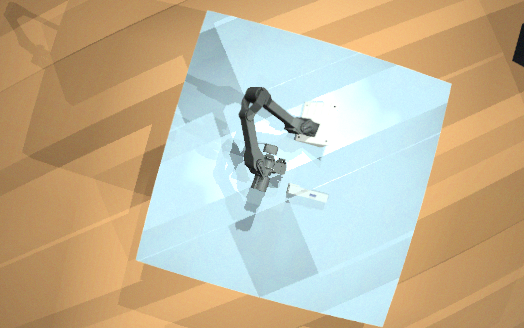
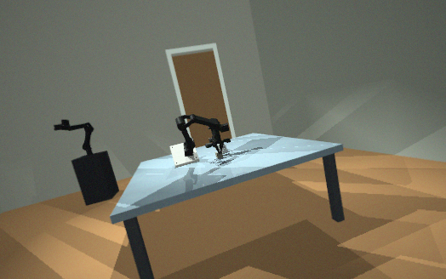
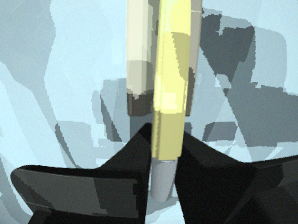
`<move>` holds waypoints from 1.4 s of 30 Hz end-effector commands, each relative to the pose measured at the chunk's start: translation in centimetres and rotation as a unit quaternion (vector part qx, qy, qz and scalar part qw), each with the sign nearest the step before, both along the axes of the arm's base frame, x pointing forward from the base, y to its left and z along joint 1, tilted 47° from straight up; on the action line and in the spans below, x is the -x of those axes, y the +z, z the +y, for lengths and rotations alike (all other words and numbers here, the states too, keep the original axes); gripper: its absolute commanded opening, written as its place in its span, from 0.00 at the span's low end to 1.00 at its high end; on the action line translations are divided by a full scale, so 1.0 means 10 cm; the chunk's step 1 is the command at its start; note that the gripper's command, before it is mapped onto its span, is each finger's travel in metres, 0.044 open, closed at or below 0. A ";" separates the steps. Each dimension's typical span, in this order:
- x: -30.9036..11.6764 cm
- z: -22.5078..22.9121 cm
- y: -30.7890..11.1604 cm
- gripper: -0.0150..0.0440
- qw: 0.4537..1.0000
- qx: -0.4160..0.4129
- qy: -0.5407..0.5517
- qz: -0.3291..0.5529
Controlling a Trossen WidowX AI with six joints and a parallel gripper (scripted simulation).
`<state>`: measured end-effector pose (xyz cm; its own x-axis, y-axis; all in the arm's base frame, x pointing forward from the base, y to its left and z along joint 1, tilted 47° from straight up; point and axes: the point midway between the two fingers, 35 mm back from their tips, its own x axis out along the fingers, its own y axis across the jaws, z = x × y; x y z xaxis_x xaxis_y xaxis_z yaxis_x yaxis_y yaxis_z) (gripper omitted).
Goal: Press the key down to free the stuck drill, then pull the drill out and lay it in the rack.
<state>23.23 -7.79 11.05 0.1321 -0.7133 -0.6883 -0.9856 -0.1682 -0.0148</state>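
My gripper (image 1: 276, 166) (image 2: 219, 149) (image 3: 157, 128) is shut on the drill. The drill (image 3: 172, 75) is a long yellow bar with a grey round end between the dark fingers in the wrist view. The rack (image 3: 140, 45) (image 2: 219, 156) is a beige block under the drill. Its two sides show left and right of the drill, which runs along the middle of it; I cannot tell whether the two touch. A long white block (image 1: 300, 191) with a small blue mark, probably the drill's holder, lies beside the gripper in the top view. The key cannot be made out.
The arm's base stands on a white plate (image 1: 315, 111) (image 2: 178, 157) on the pale blue table (image 1: 370, 200) (image 2: 157, 179). A second dark arm on a black pedestal (image 2: 95, 179) stands off the table. Shadows cross the table.
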 end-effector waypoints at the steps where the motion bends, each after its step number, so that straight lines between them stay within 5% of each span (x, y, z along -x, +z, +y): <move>1: 0.00 -0.03 -0.02 0.25 1.000 0.002 0.001 0.000; 25: -0.04 -0.23 -0.20 0.25 1.000 0.003 0.001 -0.001; 42: -0.03 -0.18 -0.15 1.00 1.000 0.004 0.005 0.002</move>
